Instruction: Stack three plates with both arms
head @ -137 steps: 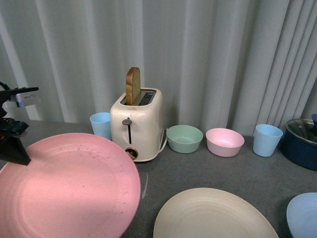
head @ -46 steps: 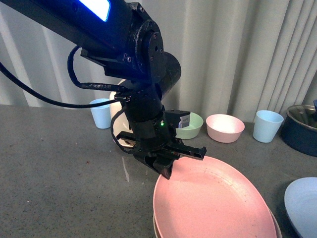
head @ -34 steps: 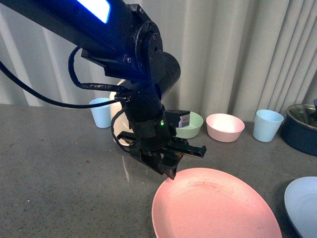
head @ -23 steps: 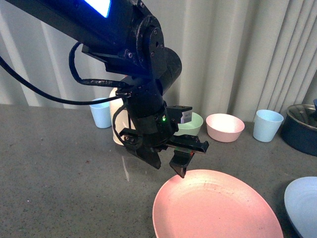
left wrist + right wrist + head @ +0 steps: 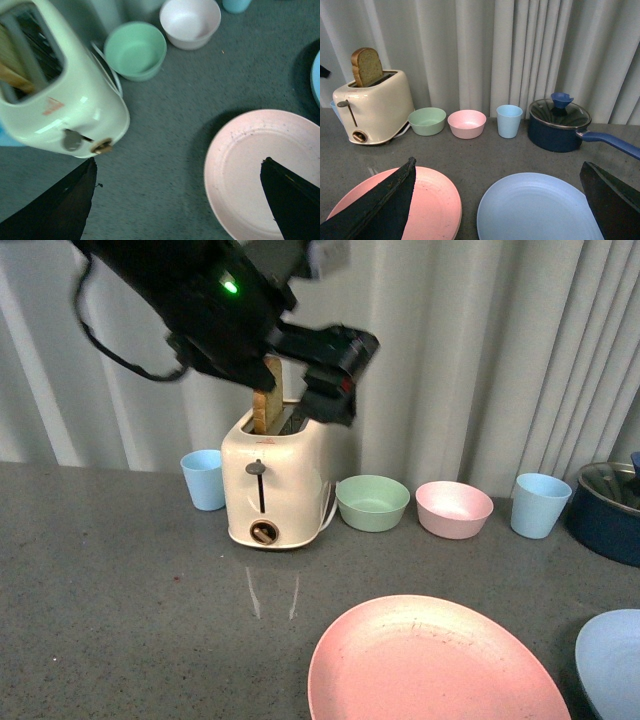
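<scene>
The pink speckled plate (image 5: 435,660) lies flat at the front of the table, also seen in the left wrist view (image 5: 250,165) and the right wrist view (image 5: 432,200). To its right lies the light blue plate (image 5: 612,660) (image 5: 535,210). My left gripper (image 5: 310,380) (image 5: 177,200) hangs high above the table in front of the toaster top, open and holding nothing. My right gripper (image 5: 495,200) is open over the near edge of the blue plate, with one finger (image 5: 380,205) over the pink plate. It does not show in the front view.
A cream toaster (image 5: 275,485) with a bread slice stands at the back. Beside it are a blue cup (image 5: 204,478), a green bowl (image 5: 372,502), a pink bowl (image 5: 453,508) and another blue cup (image 5: 540,504). A dark blue lidded pot (image 5: 557,125) sits far right.
My left gripper carried the pink plate over onto the cream plate, opened and let go. It has since risen well clear, up to the toaster's height.
</scene>
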You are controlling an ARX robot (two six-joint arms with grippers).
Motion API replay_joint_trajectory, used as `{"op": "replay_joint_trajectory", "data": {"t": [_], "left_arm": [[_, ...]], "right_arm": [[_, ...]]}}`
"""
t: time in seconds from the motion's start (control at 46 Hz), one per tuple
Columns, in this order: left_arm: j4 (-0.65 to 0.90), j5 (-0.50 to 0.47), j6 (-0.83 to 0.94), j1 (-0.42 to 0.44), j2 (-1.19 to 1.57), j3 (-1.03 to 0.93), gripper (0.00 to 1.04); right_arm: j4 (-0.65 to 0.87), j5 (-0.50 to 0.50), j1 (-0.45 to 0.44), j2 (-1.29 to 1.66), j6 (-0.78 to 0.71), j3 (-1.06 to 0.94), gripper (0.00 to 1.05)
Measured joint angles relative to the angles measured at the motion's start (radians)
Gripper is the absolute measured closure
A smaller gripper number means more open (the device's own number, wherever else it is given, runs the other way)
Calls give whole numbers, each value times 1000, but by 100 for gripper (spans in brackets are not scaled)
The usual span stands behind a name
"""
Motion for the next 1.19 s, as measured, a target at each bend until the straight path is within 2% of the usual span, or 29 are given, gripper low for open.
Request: {"op": "replay_joint_trajectory", "data": {"t": [0.13,0.326,0.347,0.391,0.434,0.478,0.543,0.651,0.804,1.108,1.194], "left_arm": [[130,23,81,33,-245,-235,7],[150,62,110,78,-547,-483,7],[225,-21,76,70,-591,-539,11],[474,-243,-48,74,-684,-690,22],[635,-357,-134,89,-754,-806,30],[725,-385,-192,107,-801,-884,38],[800,-384,-244,136,-857,-974,48],[837,-357,-283,166,-904,-1078,64],[878,-295,-301,219,-1004,-1238,100],[883,-235,-312,280,-1146,-1382,101],[867,-155,-312,351,-1198,-1415,101]], "right_arm": [[0,0,0,0,0,0,7],[0,0,0,0,0,0,7],[0,0,0,0,0,0,7],[0,0,0,0,0,0,7],[0,0,0,0,0,0,7],[0,0,0,0,0,0,7],[0,0,0,0,0,0,7],[0,-1,0,0,0,0,7],[0,0,0,0,0,0,7],[0,0,0,0,0,0,7],[0,0,0,0,0,0,7]]}}
